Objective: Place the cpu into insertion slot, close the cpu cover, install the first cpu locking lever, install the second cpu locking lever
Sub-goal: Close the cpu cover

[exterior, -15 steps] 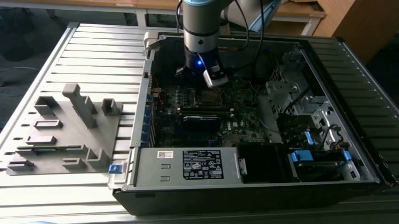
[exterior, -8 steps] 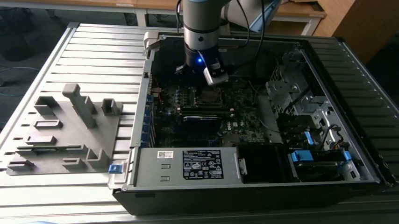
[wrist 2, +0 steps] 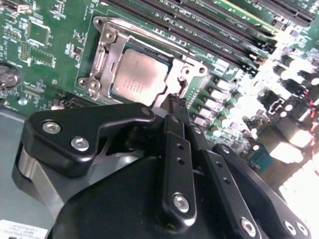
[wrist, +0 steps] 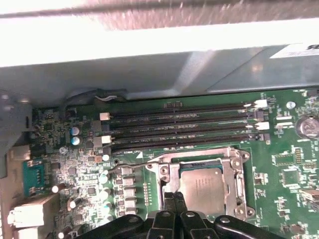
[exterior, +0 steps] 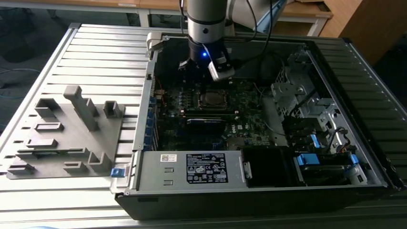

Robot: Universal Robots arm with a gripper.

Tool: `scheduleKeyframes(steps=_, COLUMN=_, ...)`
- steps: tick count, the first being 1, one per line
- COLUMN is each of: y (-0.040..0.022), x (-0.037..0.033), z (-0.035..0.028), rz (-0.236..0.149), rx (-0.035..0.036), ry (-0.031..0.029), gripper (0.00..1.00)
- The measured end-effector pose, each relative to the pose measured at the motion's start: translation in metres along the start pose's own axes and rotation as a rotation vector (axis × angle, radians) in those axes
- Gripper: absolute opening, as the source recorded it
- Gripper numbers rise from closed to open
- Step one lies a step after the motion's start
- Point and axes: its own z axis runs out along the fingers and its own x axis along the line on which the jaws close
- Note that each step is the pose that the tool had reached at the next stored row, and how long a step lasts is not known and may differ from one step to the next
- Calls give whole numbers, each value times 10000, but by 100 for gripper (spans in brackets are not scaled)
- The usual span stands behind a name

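The arm (exterior: 205,28) reaches down into the open computer case, just behind the insertion slot (exterior: 213,98) on the motherboard. In both wrist views the cpu (wrist 2: 137,77) (wrist: 202,188) lies flat in the slot, its dull silver top showing through the window of the cpu cover (wrist 2: 102,57) (wrist: 235,174), which lies down around it. My gripper (wrist 2: 175,102) (wrist: 174,198) is shut, its black fingertips pressed together at the socket's edge beside the cpu. A thin wire locking lever (wrist: 130,165) runs along the socket side near the tips. The tips do not pinch it.
Long black memory slots (wrist: 184,127) run next to the socket, with the grey case wall (wrist: 149,69) beyond them. A labelled power supply (exterior: 203,168) fills the case's near end. Drive bays and cables (exterior: 305,109) sit at the exterior view's right, a grey fixture (exterior: 64,133) at its left.
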Motion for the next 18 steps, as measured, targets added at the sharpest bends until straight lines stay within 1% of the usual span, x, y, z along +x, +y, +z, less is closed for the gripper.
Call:
scheduleKeyframes(steps=5, y=0, x=0, z=-4, rz=-1, rx=-2, ry=-4, gripper=11)
scheduleKeyframes(steps=8, y=1, x=-2, z=-1, rz=-5, rx=-10, ry=-82, gripper=11)
scheduleKeyframes(steps=9, y=1, x=-6, z=0, rz=-8, rx=-14, ry=-97, gripper=11)
scheduleKeyframes(steps=13, y=6, x=-56, z=4, rz=-7, rx=-14, ry=-101, gripper=11)
scheduleKeyframes(steps=18, y=16, x=-149, z=12, rz=-6, rx=-14, ry=-101, gripper=11)
